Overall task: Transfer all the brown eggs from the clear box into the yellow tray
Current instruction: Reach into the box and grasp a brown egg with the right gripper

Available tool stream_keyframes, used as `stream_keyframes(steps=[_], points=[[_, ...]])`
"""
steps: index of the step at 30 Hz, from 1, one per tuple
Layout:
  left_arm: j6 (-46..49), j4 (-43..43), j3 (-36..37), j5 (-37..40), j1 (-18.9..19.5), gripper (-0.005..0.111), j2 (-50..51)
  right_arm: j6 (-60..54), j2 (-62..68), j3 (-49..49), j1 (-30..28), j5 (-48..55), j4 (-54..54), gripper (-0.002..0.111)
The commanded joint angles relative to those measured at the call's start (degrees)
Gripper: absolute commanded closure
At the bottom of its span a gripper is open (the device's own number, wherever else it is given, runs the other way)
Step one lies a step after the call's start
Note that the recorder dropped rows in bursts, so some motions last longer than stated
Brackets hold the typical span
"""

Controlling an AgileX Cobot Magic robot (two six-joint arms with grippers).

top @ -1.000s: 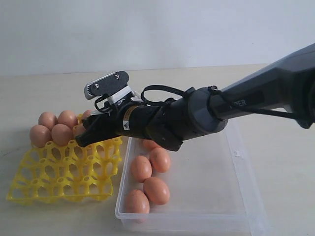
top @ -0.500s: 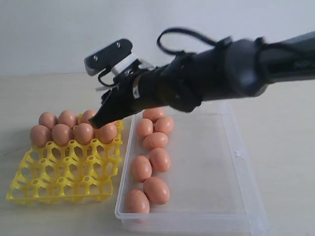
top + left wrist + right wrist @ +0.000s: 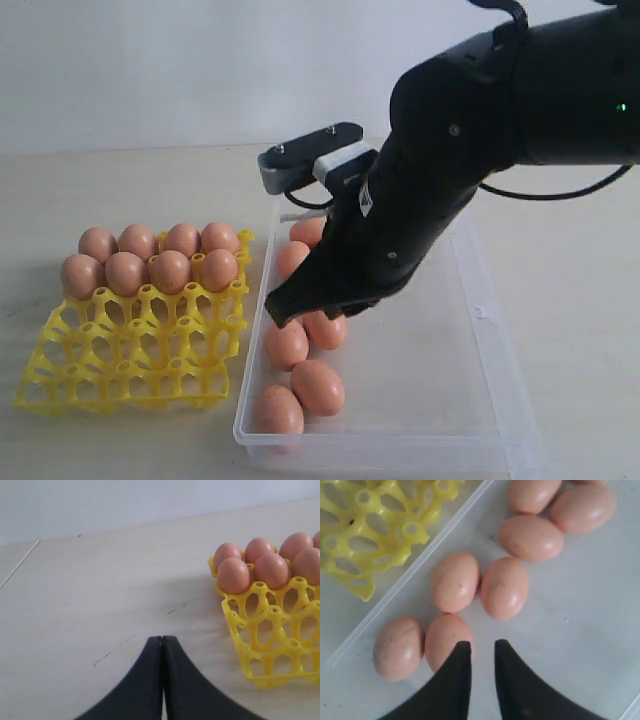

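The yellow tray (image 3: 130,350) sits at the left, its two back rows filled with brown eggs (image 3: 170,270). In the clear box (image 3: 480,400), several more brown eggs (image 3: 318,387) lie along the wall nearest the tray. My right gripper (image 3: 282,312) hangs over these eggs. In the right wrist view it (image 3: 479,647) is open by a narrow gap and holds nothing, with one egg (image 3: 445,637) just beside one finger. The left gripper (image 3: 162,640) is shut and empty, low over the table beside the tray (image 3: 270,630); it is out of the exterior view.
The tray's front rows (image 3: 120,385) are open cups. The right half of the box (image 3: 430,340) holds no eggs. Bare tan table (image 3: 580,330) lies around both, and a pale wall stands behind.
My right arm swung from above the tray's back right corner to above the eggs in the clear box and rose a little. The tray's back right egg, hidden before, now shows.
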Motion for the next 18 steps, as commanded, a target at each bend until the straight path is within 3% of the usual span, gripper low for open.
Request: stream_keyframes(steps=[1, 3, 18], points=[[-0.3, -0.1, -0.2, -0.5, -0.3, 0.107, -0.3, 0.0, -0.6, 3.6, -0.1, -3.9, 4.1, 0.057], [-0.3, -0.1, -0.2, -0.5, -0.3, 0.107, -0.3, 0.0, -0.5, 4.5, -0.1, -5.8, 5.8, 0.050], [-0.3, -0.1, -0.2, -0.5, -0.3, 0.107, -0.3, -0.4, 10.6, 4.9, 0.6, -10.0, 7.8, 0.054]])
